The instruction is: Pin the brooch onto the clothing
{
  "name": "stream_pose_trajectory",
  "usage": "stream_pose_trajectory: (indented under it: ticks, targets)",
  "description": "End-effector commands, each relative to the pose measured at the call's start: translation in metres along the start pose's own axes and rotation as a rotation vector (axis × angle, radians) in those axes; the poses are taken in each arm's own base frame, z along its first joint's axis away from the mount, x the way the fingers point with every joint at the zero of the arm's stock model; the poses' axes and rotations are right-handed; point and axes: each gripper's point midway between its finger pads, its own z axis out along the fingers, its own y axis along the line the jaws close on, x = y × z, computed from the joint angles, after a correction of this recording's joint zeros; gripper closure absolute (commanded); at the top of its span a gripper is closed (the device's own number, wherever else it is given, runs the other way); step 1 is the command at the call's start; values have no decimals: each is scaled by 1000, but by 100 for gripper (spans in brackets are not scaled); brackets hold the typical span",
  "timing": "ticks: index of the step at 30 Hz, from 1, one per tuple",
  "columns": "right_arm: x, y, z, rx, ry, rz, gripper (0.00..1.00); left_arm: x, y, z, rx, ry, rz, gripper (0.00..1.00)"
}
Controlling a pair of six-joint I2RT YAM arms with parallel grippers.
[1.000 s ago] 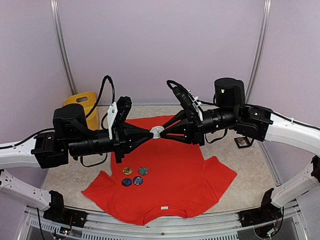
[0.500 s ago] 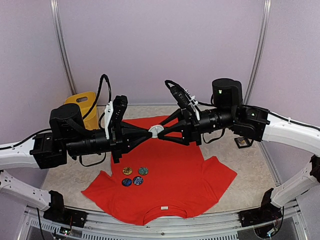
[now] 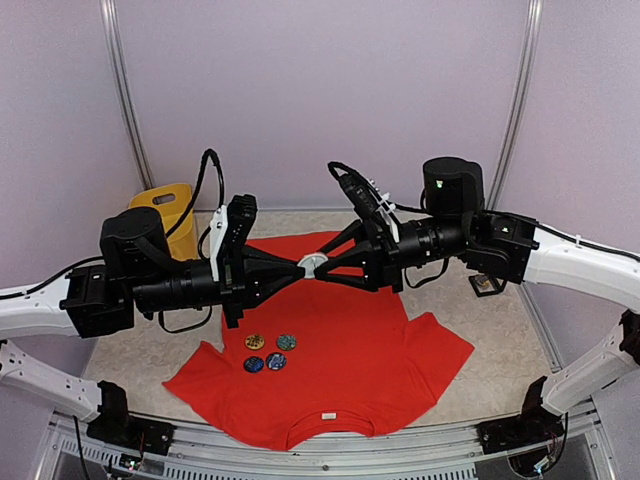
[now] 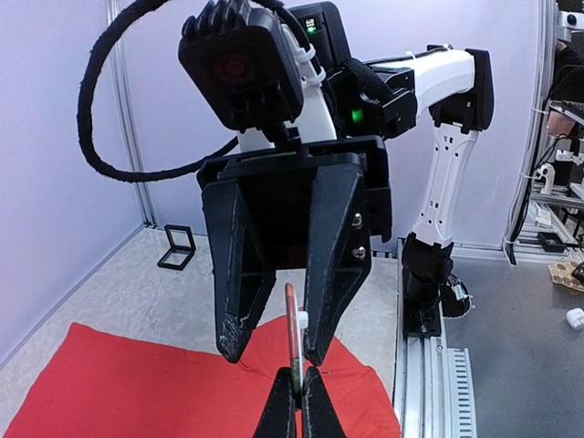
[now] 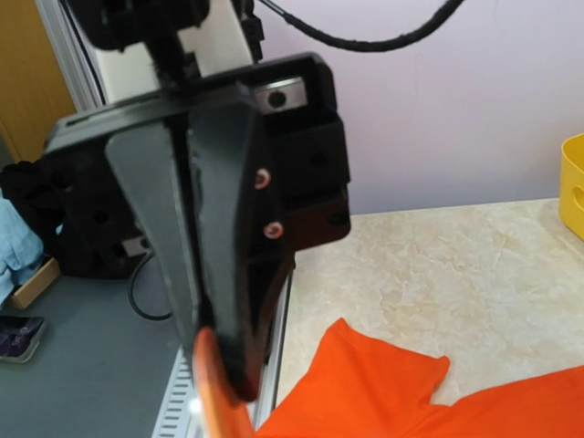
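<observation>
Pale lilac walls close in a marbled beige table [image 3: 130, 355], and the red-orange T-shirt [image 3: 340, 340] lies flat across the middle of it, neck toward the bottom edge of the overhead view. Four round badges [image 3: 255, 342] sit in a cluster on its left part. A yellow bin [image 3: 165, 205] stands at the upper left.

Above the shirt, at the centre of that view, the two arms meet nose to nose. The left gripper [image 4: 297, 401] is pressed together on the brooch [image 4: 292, 333], pinching its lower rim so the thin disc stands edge-on to the left wrist camera. The right gripper [image 4: 274, 347] faces it with jaws spread, one finger on each side of the disc. Whether either finger touches it cannot be told.

The brooch looks small, light and stiff, so it likely needs a grip by the rim that leaves the back free for the pin. The shirt is soft and limp. It would probably bunch or slide under a push, so the cloth wants holding down, or lifting in a fold, beside the spot chosen for pinning.
</observation>
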Motion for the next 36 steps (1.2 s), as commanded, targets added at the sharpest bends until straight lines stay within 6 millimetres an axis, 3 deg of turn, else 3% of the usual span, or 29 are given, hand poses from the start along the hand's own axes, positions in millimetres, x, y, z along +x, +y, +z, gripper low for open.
stream_pose_trajectory:
  ticks: [1,12,15,19,22,24,28,36]
  targets:
    - [-12,-9,3,45,-26,-11,70,-1,-17,3,87,7,18,100]
    - [-10,-20,5,100,9,33,78,0,-20,5,93,13,35,100]
    - [-6,-12,5,54,22,15,67,0,-17,4,73,9,33,100]
    - [-3,31,-8,-134,16,-88,40,0,-7,-2,7,-2,36,100]
    - [-7,38,-20,-118,3,-138,35,2,2,-5,-46,5,34,100]
    - [-10,29,-24,-41,-9,-137,39,3,3,-5,-52,12,33,100]
    - [-18,17,-23,25,-50,-122,58,3,2,-3,-42,12,34,100]
    - [-17,11,-10,1,-55,-77,68,5,-2,0,-22,18,35,100]
